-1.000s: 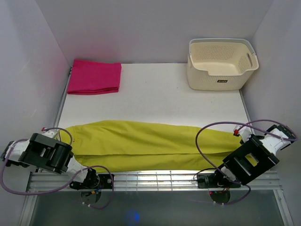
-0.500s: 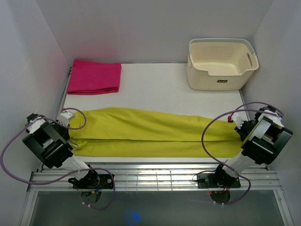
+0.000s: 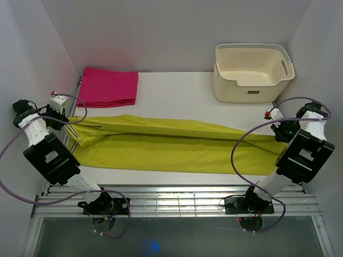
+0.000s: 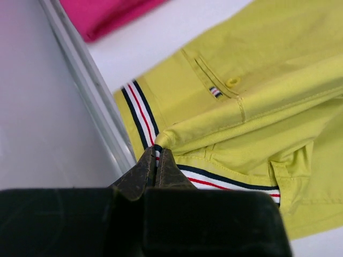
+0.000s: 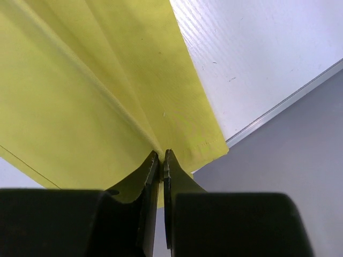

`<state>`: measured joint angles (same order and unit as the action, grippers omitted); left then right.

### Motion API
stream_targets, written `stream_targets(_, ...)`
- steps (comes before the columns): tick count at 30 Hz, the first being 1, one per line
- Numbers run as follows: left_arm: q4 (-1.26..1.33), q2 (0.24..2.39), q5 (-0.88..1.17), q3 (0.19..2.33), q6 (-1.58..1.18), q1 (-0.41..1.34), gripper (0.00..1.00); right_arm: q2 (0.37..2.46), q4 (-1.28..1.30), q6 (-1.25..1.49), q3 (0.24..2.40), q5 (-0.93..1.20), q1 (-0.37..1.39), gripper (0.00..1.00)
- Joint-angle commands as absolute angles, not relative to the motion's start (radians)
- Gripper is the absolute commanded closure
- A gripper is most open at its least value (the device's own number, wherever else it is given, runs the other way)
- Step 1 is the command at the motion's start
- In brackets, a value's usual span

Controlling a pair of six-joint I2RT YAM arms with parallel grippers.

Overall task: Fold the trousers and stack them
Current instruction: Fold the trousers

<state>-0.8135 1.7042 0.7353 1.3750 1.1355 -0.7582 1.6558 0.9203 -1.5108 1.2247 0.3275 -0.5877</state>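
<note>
The lime-green trousers (image 3: pixel 171 144) stretch across the table from left to right, folded lengthwise. My left gripper (image 3: pixel 68 111) is shut on the waistband end (image 4: pixel 156 150), where a navy, white and red stripe shows, and holds it lifted at the table's left edge. My right gripper (image 3: pixel 280 134) is shut on the leg hem (image 5: pixel 161 152) at the right edge and holds it raised. The upper layer hangs taut between the two grippers. A back pocket with a button (image 4: pixel 231 82) shows in the left wrist view.
A folded magenta-pink cloth (image 3: pixel 107 87) lies at the back left; it also shows in the left wrist view (image 4: pixel 107 16). A cream perforated basket (image 3: pixel 252 72) stands at the back right. White walls close in on both sides. A metal rail runs along the near edge (image 3: pixel 177 203).
Both grippers have moved away from the near edge toward the back and up, carrying the trousers' ends with them. The trousers have shifted farther onto the table and their upper layer is lifted.
</note>
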Motion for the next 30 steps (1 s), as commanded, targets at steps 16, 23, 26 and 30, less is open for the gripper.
stream_targets(16,-1.049,1.391,0.877,1.172,1.827,-0.919,0.27,1.473,0.916,-1.677,1.125,0.227,-0.612,0.92)
stream_targets(23,-1.245,1.501,0.924,1.327,1.286,-1.017,0.24,1.488,0.91,-1.654,1.114,0.218,-0.612,0.92)
stream_targets(26,-1.323,1.517,0.911,1.28,1.217,-1.064,0.23,1.494,0.904,-1.638,1.103,0.213,-0.612,0.92)
stream_targets(30,-1.361,1.485,0.934,1.21,1.245,-1.094,0.16,1.494,0.899,-1.629,1.088,0.209,-0.611,0.92)
